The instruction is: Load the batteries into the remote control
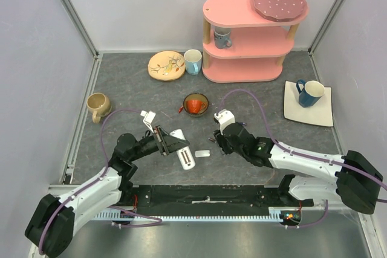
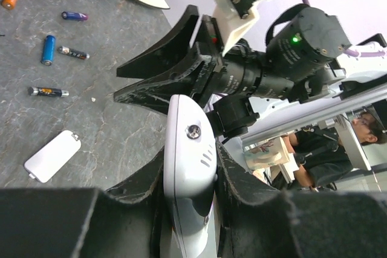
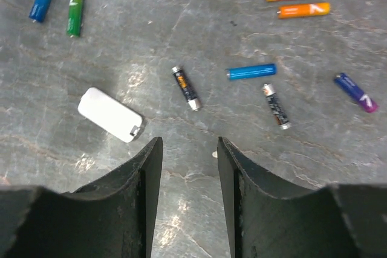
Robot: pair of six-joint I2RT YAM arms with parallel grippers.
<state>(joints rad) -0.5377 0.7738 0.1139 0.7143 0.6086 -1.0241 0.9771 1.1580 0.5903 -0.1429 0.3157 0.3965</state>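
remote control [image 2: 190, 149] is clamped by its long sides in the left gripper [image 2: 191, 162], jaws tight on it, 1 end sticking out on each side of the fingers. battery cover [image 3: 110, 114] is off, lying flat on the table [image 1: 121, 77] just right of the remote control. 8 batteries [image 3: 251, 71] lie loose on the table, also right of the remote control, scattered on both sides of the cover. right gripper [image 3: 189, 149] hovers over them, further right of the remote control, jaws apart, nothing between.
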